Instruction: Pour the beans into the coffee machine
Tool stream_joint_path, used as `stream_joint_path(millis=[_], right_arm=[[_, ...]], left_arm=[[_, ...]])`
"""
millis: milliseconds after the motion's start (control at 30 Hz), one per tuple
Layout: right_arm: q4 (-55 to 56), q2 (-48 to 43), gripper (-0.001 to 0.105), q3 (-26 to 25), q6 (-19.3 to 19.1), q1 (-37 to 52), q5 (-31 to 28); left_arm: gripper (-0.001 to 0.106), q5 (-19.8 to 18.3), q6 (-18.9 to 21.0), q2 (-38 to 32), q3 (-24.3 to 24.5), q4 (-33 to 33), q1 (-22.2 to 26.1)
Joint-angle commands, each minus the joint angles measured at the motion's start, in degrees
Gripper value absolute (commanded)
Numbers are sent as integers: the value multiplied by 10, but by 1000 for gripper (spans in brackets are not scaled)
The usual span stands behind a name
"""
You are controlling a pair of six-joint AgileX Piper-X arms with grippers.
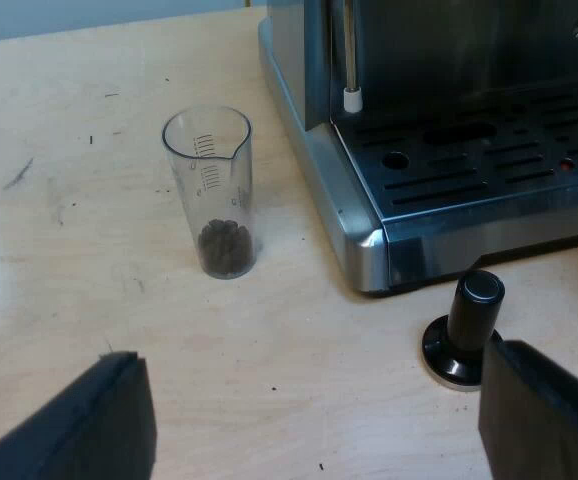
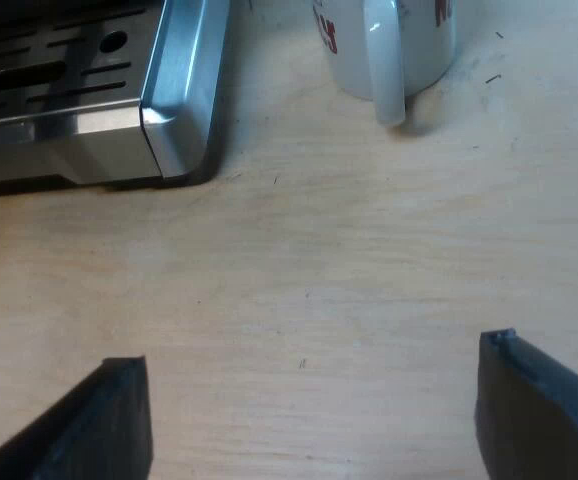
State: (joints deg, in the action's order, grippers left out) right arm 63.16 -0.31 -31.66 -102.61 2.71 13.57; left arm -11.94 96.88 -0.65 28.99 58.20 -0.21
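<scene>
The measuring glass [image 1: 209,190] stands upright on the pale wooden table [image 1: 59,200], just beside the front corner of the espresso machine [image 1: 364,235] but not touching it. A small heap of coffee beans [image 1: 226,248] lies at its bottom; most of the glass is unfilled. The machine's slotted drip tray [image 1: 489,150] sits behind that corner, with the steam wand [image 1: 349,60] hanging over it. A tamper [image 1: 466,330] with a black knob stands on the table in front of the machine. The left gripper [image 1: 309,430] hovers over bare wood near the glass, fingers spread wide and holding nothing. The right gripper [image 2: 309,420] also gapes wide over bare table, with the machine's other front corner and a white mug [image 2: 389,45] with red lettering beyond it.
</scene>
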Motion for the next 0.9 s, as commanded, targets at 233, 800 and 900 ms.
stream_joint_path(millis=[233, 800, 900], right_arm=[[-4, -10, 69, -3, 0, 1, -1], [-16, 6, 69, -82, 0, -4, 10], [-16, 28, 69, -104, 0, -9, 26]], left_arm=[[70, -3, 1, -23, 2, -5, -3], [70, -3, 21, 2, 53, -6, -3], [70, -3, 21, 17, 61, -6, -3]])
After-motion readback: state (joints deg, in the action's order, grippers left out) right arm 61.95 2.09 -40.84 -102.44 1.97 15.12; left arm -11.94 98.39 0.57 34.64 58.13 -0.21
